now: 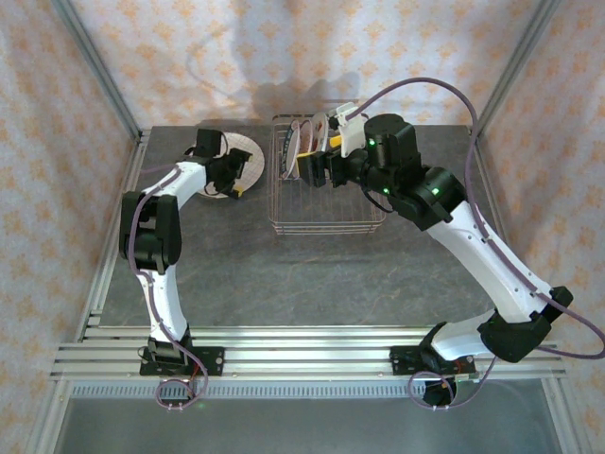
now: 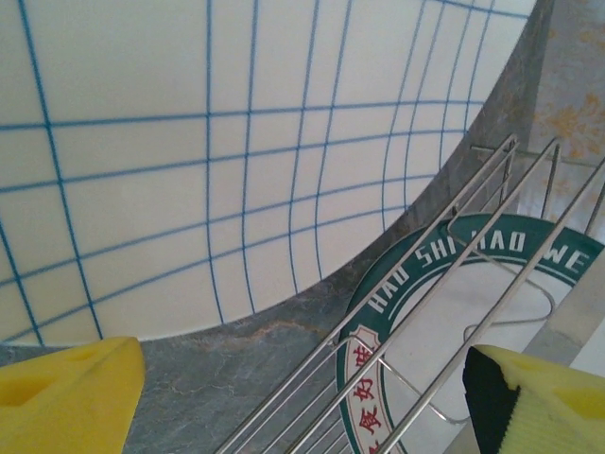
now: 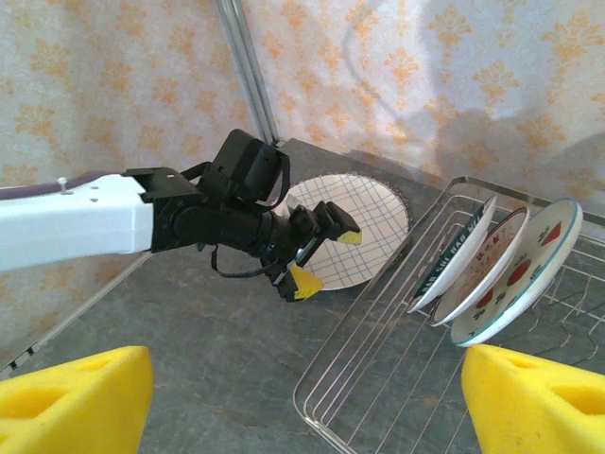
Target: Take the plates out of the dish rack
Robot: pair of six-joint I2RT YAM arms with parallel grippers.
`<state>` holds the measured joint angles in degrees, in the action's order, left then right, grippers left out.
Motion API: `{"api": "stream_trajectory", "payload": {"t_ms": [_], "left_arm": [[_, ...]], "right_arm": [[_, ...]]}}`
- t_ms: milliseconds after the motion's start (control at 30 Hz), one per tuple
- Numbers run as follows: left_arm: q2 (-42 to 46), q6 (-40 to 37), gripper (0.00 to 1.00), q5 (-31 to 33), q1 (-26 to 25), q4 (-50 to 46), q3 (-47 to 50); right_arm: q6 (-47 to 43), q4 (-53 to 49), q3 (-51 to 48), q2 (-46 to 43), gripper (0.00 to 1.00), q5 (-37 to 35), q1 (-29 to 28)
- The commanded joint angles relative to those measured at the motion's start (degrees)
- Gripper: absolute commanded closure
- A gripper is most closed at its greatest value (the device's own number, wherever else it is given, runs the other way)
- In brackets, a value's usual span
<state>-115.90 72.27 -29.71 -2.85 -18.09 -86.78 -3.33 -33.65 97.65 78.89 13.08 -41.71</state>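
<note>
Grid plate [image 3: 354,222] lies on the grey table [image 1: 284,284], just left of the dish rack [image 1: 328,225]. Left gripper [image 3: 324,259] sits at the plate's edge on the rack side, jaws spread, nothing between them. Three plates stand tilted at the rack's far end: green-lettered plate [image 3: 452,265], red-print plate [image 3: 492,260], strawberry plate [image 3: 529,274]. Right gripper [image 3: 302,402] hangs over the rack, jaws spread wide, empty
</note>
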Motion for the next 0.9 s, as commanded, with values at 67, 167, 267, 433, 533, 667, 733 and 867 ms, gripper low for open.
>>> {"api": "stream_trajectory", "payload": {"t_ms": [67, 167, 267, 433, 533, 667, 733, 867], "left_arm": [[10.86, -4.14, 0.12, 4.11, -4.22, 4.26, 3.01], [16.29, -7.94, 0.12, 6.16, -7.47, 6.7, 5.26], [22.31, -11.78, 0.13, 8.84, -11.46, 9.11, 8.19], [30.02, -16.94, 0.14, 12.44, -18.84, 11.29, 12.12], [34.68, -18.64, 0.15, 14.99, -22.92, 13.68, 15.53], [39.88, -20.54, 0.15, 17.22, -26.12, 13.91, 19.06], [42.62, -21.62, 0.15, 17.79, -27.02, 13.47, 20.64], [47.79, -21.73, 0.16, 18.83, -27.26, 12.7, 23.46]], "right_arm": [[3.28, -1.78, 3.82, 4.5, 0.14, -11.97, 0.9], [8.65, -7.93, 10.92, 11.56, 0.19, -15.29, 5.47], [12.9, -15.27, 20.28, 20.56, 0.25, -14.61, 9.74], [16.66, -24.28, 36.36, 36.43, 0.38, -11.2, 13.89], [18.48, -27.18, 44.23, 44.26, 0.46, -9.55, 15.51], [18.48, -24.17, 47.27, 49.32, 0.51, -7.46, 15.79], [18.44, -22.36, 47.39, 50.99, 0.52, -7.12, 15.87], [19.49, -22.16, 49.3, 54.13, 0.56, -7.11, 16.24]]}}
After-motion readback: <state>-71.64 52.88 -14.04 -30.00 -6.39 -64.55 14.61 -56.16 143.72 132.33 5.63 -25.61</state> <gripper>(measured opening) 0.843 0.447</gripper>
